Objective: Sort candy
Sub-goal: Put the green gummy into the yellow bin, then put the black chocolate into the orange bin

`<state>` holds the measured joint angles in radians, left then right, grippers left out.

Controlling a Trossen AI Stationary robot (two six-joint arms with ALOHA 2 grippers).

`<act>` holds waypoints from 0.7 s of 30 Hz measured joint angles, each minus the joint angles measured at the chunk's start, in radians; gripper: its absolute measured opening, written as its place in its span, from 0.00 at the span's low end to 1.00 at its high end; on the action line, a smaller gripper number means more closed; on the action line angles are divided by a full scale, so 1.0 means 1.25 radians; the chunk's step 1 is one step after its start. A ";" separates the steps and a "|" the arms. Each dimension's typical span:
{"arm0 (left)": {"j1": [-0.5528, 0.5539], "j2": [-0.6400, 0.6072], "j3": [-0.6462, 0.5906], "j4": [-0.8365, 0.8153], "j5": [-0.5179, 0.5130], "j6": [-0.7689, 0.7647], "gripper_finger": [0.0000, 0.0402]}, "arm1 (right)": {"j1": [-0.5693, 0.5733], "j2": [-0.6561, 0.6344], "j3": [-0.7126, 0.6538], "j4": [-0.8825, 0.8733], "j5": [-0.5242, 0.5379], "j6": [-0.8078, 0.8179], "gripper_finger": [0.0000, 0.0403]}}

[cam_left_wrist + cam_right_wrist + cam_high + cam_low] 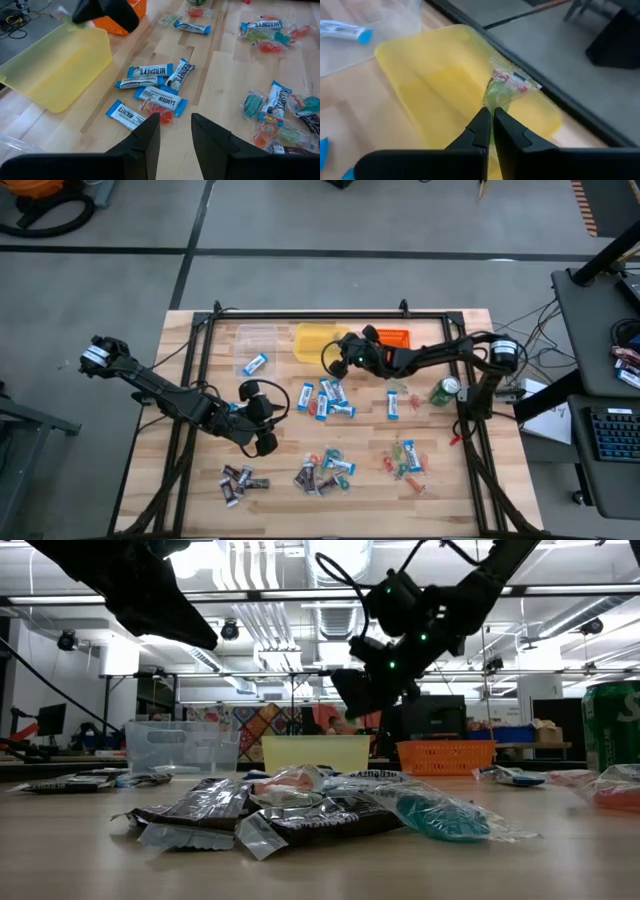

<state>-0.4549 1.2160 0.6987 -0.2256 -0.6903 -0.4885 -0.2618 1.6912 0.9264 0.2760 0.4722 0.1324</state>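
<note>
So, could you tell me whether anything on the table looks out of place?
A green drink can stands among the candy near the right arm's base; it is no sweet or tub. One blue-and-white candy bar also lies alone inside the clear tub.

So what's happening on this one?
A two-armed robot is sorting candy. The right gripper is shut on a small green sweet above the yellow tub. The left gripper hangs, fingers apart and empty, over loose blue-and-white bars on the table.
</note>
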 joint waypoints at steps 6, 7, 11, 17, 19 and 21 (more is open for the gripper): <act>0.000 0.000 0.000 0.000 0.000 0.000 0.23 | -0.004 0.010 0.000 0.004 -0.028 0.021 0.14; 0.000 0.000 0.000 0.000 0.000 0.000 0.23 | -0.004 0.009 0.000 0.004 -0.028 0.021 0.17; 0.000 0.000 0.000 0.000 0.001 0.000 0.23 | -0.004 -0.006 0.000 -0.001 -0.028 0.022 0.28; 0.000 0.000 0.000 0.000 0.005 0.000 0.23 | 0.001 -0.060 0.001 -0.011 -0.092 0.034 0.38; 0.000 0.000 0.000 -0.001 0.030 -0.004 0.23 | 0.009 -0.086 0.001 -0.014 -0.158 0.039 0.40; 0.000 0.000 0.000 -0.002 0.070 -0.016 0.23 | 0.019 -0.111 0.002 -0.025 -0.214 0.055 0.42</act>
<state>-0.4545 1.2160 0.6987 -0.2280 -0.6024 -0.5081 -0.2379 1.5527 0.9283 0.2450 0.2045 0.2013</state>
